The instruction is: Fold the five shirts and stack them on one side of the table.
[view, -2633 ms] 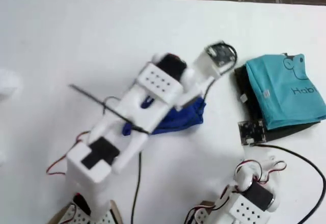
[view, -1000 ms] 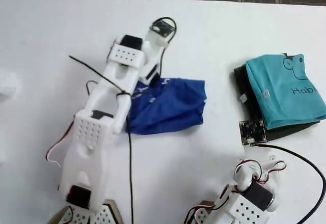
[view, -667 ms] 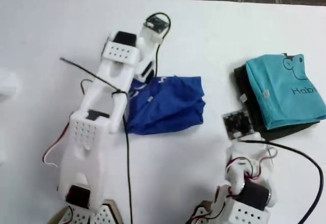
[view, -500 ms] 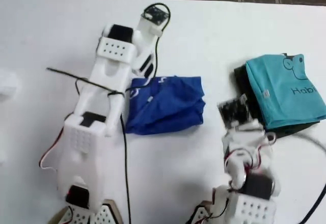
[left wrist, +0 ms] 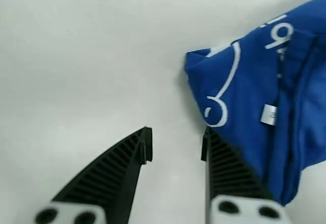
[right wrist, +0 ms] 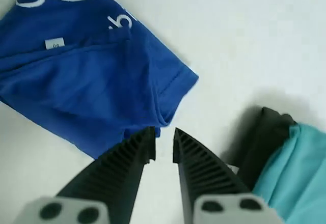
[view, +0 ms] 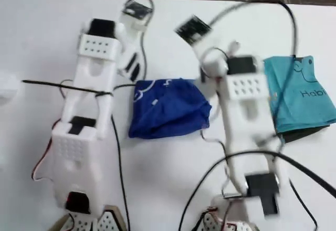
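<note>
A folded blue shirt (view: 168,107) lies mid-table between the two arms. My left gripper (left wrist: 175,143) hangs open over bare table just beside the shirt's printed collar corner (left wrist: 214,102), with nothing between its fingers; in the high view the left gripper (view: 132,69) sits just off the shirt's far left corner. My right gripper (right wrist: 163,143) is open by a narrow gap, above the blue shirt's (right wrist: 97,81) sleeve corner, holding nothing. A folded teal shirt (view: 307,94) lies on a black shirt (view: 296,135) at the right.
The right arm (view: 244,100) stretches across the gap between the blue shirt and the teal stack, its cable (view: 286,37) looping over the stack. Bare white table (view: 42,31) lies to the far left and behind. A white object (view: 6,86) sits at the left edge.
The left arm lifted off the blue shirt and drew back to the left, leaving it folded flat. The right arm swung up from the front edge to the shirt's right side.
</note>
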`<state>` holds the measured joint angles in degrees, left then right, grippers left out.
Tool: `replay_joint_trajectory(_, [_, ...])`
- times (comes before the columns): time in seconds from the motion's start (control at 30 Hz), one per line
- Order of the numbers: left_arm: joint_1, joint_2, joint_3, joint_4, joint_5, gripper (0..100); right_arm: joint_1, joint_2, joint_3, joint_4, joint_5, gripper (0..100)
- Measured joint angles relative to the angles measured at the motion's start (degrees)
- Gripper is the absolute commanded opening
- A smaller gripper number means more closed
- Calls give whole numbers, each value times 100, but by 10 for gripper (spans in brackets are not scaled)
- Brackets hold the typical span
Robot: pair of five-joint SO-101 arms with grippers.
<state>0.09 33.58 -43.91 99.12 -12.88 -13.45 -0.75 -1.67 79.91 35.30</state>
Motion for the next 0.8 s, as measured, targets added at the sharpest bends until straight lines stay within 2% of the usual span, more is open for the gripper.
replay_joint_trajectory(0.3, [-923,0,0,0,0,184,-651,2057,-1363,334,0,70])
replay_joint_trajectory(0.47, [-941,0,0,0,0,184,-809,2470,-1890,413,0,17])
replay_joint_trajectory(0.63, [-941,0,0,0,0,184,-809,2699,-2567,431,0,21])
replay_joint_trajectory(0.8, [-941,0,0,0,0,184,-914,3051,-2646,624,0,23])
